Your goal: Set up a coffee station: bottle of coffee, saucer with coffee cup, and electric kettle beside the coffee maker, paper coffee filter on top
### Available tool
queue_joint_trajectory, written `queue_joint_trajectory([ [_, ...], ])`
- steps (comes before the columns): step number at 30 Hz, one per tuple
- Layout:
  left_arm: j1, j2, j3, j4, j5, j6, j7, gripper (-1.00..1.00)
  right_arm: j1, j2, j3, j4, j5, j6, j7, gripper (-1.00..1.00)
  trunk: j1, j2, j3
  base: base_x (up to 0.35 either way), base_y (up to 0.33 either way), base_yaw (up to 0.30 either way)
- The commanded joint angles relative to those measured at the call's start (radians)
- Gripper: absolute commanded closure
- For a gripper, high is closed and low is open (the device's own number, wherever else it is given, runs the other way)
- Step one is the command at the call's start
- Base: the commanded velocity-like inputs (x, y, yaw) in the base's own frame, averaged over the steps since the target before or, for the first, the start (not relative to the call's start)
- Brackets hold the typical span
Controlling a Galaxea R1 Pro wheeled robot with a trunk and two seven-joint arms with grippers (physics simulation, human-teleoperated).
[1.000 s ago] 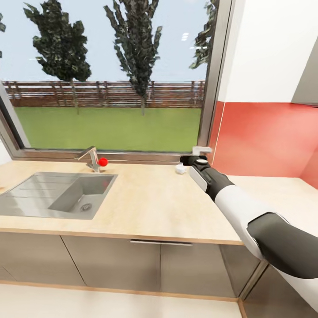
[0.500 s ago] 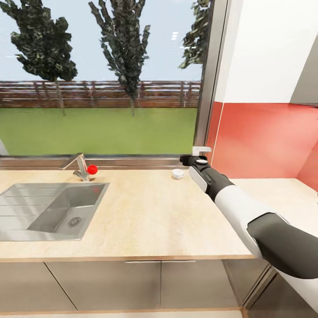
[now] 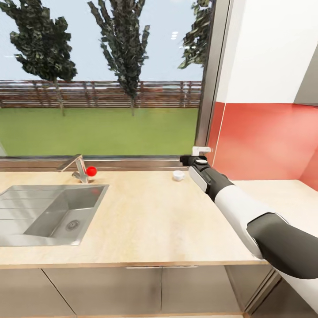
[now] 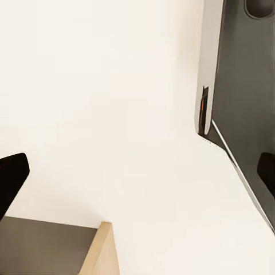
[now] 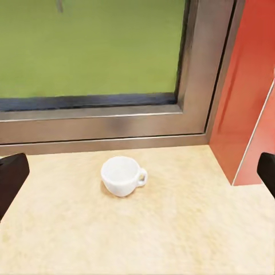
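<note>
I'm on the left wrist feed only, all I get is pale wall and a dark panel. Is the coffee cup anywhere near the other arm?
Observer: Yes. The coffee cup stands upright on the countertop, ahead of the right gripper, near the window frame.
Operator: Is that gripper ready to take it?
Observer: Its fingertips sit wide apart at the two edges of the right wrist view, so it is open, with nothing between them except the cup further ahead.
Operator: Which way does the handle point?
Observer: Toward the red wall, seen from the right wrist.
Operator: Anything else on that counter?
Observer: A sink with a faucet lies off to the robot's left in the head view.
</note>
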Motion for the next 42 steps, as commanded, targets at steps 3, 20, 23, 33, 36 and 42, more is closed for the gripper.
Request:
queue_joint_trajectory([
  [3, -0.001, 0.000, -0.009, 0.002, 0.010, -0.002, 0.001, -1.00, -0.001, -0.001, 0.008, -0.001, -0.007, 0.005, -0.008, -1.00, 0.001, -0.002, -0.002, 0.266, 0.020, 0.000],
  [20, 0.002, 0.003, -0.009, 0.002, 0.009, 0.000, 0.001, -1.00, -0.001, -0.001, 0.008, -0.003, -0.007, 0.003, -0.007, -1.00, 0.001, -0.002, -0.002, 0.106, 0.002, 0.000],
  [23, 0.003, 0.003, -0.009, 0.002, 0.009, 0.000, 0.002, -1.00, -0.001, -0.001, 0.008, -0.003, -0.007, 0.003, -0.007, -1.00, 0.001, -0.002, -0.002, 0.248, 0.000, 0.000],
  [33, 0.003, 0.003, -0.009, 0.003, 0.009, 0.002, 0.003, -1.00, -0.001, 0.002, 0.008, -0.004, -0.007, 0.003, -0.007, -1.00, 0.001, -0.002, -0.002, 0.072, 0.000, -0.031],
  [36, 0.004, 0.003, -0.009, 0.003, 0.009, 0.002, 0.003, -1.00, -0.001, 0.002, 0.009, -0.004, -0.007, 0.003, -0.007, -1.00, 0.001, -0.002, -0.002, 0.235, 0.000, -0.001],
  [42, 0.004, 0.002, -0.009, 0.002, 0.009, 0.003, 0.003, -1.00, -0.001, 0.004, 0.008, -0.001, -0.007, 0.003, -0.007, -1.00, 0.001, -0.002, -0.002, 0.116, 0.028, 0.000],
])
